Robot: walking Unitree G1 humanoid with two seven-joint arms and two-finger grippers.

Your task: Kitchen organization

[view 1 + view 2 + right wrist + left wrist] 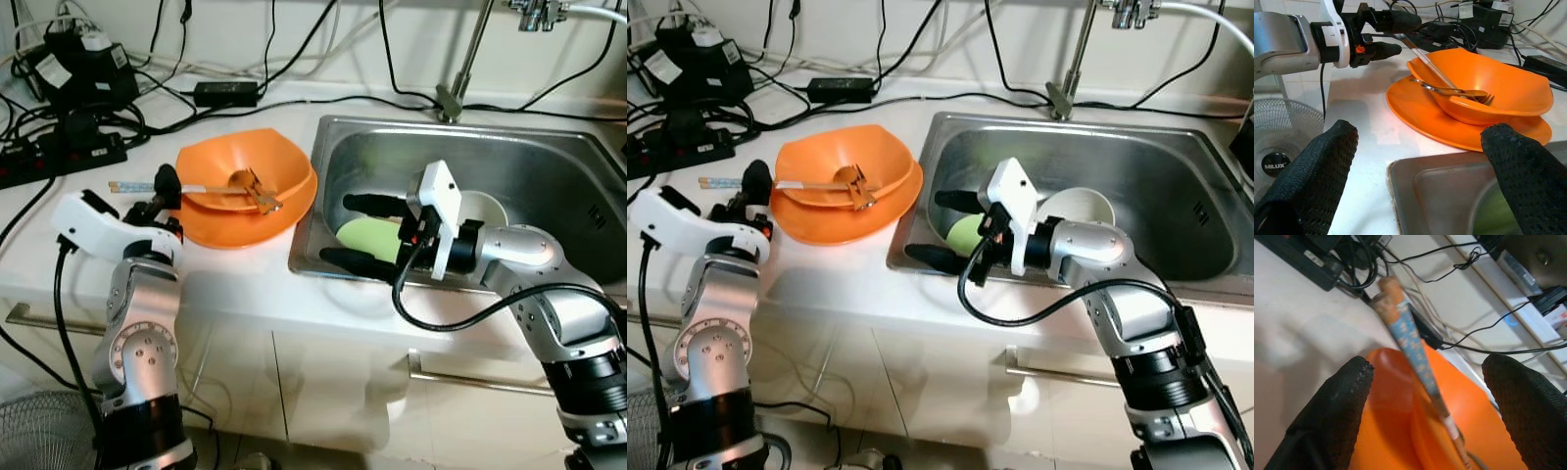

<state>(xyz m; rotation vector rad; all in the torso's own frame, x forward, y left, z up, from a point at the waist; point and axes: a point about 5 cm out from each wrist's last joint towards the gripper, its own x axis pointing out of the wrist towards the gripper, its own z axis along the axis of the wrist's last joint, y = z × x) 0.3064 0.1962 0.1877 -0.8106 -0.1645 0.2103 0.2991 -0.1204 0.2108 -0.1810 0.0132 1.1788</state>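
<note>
Head views show the orange bowl [245, 176] stacked on an orange plate [220, 227] on the table [245, 284], utensils inside. Right end effector [364, 233], released, hovers in the sink [549, 166] over a green plate [370, 238]. Left wrist view: left end effector [1430, 396] spread around chopsticks [1410, 338] (not touching). Right wrist view: fork [1459, 92] in the bowl.

The white counter [245, 284] carries an orange plate [201, 227] just beside the steel sink [549, 157] that is set into it. An orange bowl [279, 162] stands on this plate. At the back, near the wall, lie a black power strip [54, 157], a black adapter [225, 93] and many black cables [294, 98].
</note>
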